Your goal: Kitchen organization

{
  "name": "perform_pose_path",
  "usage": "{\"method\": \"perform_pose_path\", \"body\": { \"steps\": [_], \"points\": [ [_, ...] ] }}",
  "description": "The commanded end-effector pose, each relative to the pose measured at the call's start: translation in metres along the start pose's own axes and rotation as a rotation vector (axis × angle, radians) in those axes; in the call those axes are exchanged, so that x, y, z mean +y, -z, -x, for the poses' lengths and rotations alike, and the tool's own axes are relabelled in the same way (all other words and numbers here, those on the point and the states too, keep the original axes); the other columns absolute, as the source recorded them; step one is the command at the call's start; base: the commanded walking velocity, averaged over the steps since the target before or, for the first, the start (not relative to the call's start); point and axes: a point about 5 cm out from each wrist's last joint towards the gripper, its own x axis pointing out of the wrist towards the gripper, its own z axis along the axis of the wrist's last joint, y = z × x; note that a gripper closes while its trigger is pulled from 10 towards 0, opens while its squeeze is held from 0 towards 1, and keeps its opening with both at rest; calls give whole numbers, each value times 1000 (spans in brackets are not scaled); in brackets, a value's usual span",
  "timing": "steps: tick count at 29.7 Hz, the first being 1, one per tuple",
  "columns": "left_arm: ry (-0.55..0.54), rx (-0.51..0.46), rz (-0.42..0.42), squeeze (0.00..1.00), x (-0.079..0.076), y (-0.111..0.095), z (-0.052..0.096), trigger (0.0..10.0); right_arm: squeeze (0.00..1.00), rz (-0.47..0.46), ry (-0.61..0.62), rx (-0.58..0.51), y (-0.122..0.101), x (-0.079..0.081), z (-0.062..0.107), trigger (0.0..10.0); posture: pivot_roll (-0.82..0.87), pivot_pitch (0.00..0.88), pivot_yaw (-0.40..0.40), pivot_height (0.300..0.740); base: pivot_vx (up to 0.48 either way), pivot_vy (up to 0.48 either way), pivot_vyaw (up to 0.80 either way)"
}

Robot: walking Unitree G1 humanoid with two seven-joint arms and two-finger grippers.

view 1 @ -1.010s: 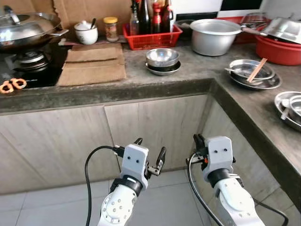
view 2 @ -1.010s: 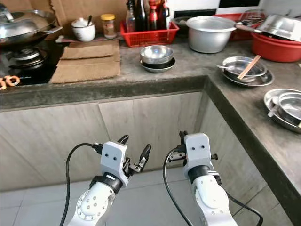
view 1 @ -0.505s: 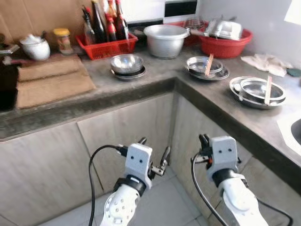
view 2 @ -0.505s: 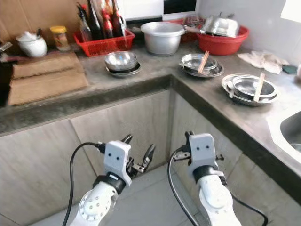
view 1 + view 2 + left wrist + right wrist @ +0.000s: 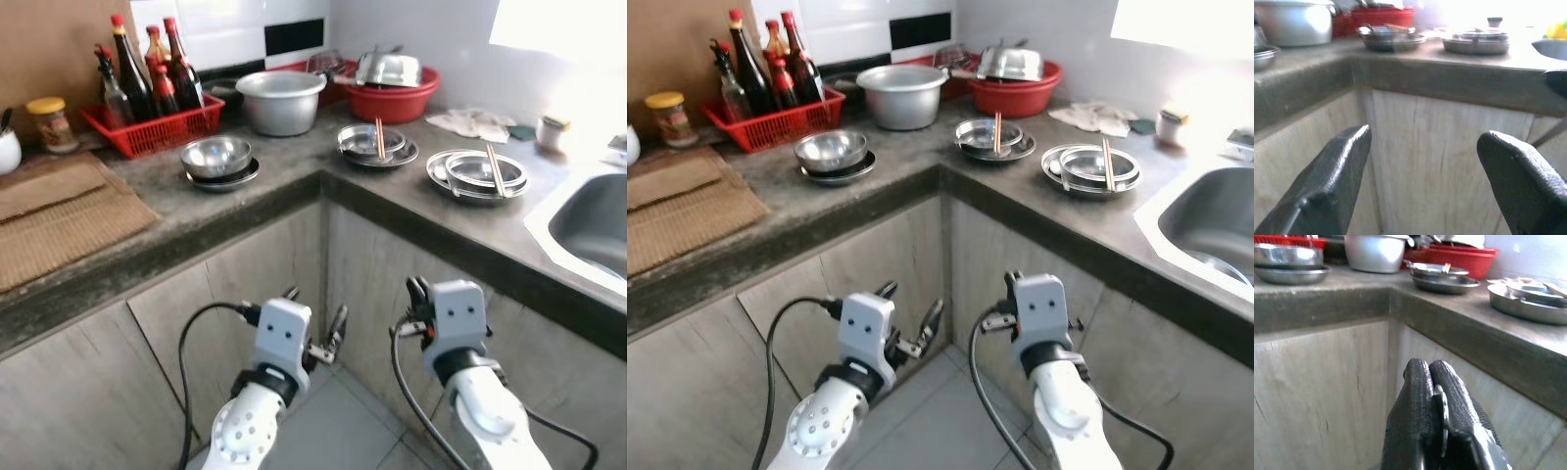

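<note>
An L-shaped grey counter [image 5: 294, 191] wraps round the corner ahead. On it stand stacked steel bowls [image 5: 217, 157], a steel pot [image 5: 279, 98], and two steel plate stacks, each with chopsticks across it [image 5: 377, 145] [image 5: 480, 174]. Both arms are held in front of the counter, the grippers about level with its top. My left gripper [image 5: 313, 308] is open with nothing between its fingers [image 5: 1337, 171]. My right gripper [image 5: 416, 291] is shut and holds nothing, its two fingers [image 5: 1422, 382] pressed together.
A red basket of sauce bottles [image 5: 147, 113] and a jar [image 5: 44, 122] stand at the back left, woven mats [image 5: 59, 211] lie left. A red basin with a lid [image 5: 392, 93], a cloth [image 5: 475, 122] and a sink [image 5: 588, 220] are to the right. Tiled floor lies below.
The camera has swung to the right: the stove and wok have left the picture and the sink has come into view. Both arms hold the same pose.
</note>
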Motion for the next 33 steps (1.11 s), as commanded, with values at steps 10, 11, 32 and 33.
{"method": "perform_pose_path", "body": {
  "steps": [10, 11, 32, 33],
  "points": [
    [20, -13, 9, 0, -5, -3, -2, 10000, 0, -5, 35, -8, -2, -7, 0, 10000, 39, 40, -12, 740, 0, 310, -785],
    [20, -13, 9, 0, -5, -3, -2, 10000, 0, -5, 36, -7, -2, -7, 0, 10000, 39, 40, -12, 740, 0, 304, -781],
    [27, -9, 5, 0, -5, -3, -3, 10000, 0, -7, 51, -3, -1, -8, 1, 10000, 38, 41, -6, 740, 0, 280, -778],
    [27, -9, 5, 0, -5, -3, -3, 10000, 0, -8, 51, -3, -1, -8, 1, 10000, 38, 42, -5, 740, 0, 0, -775]
  ]
}}
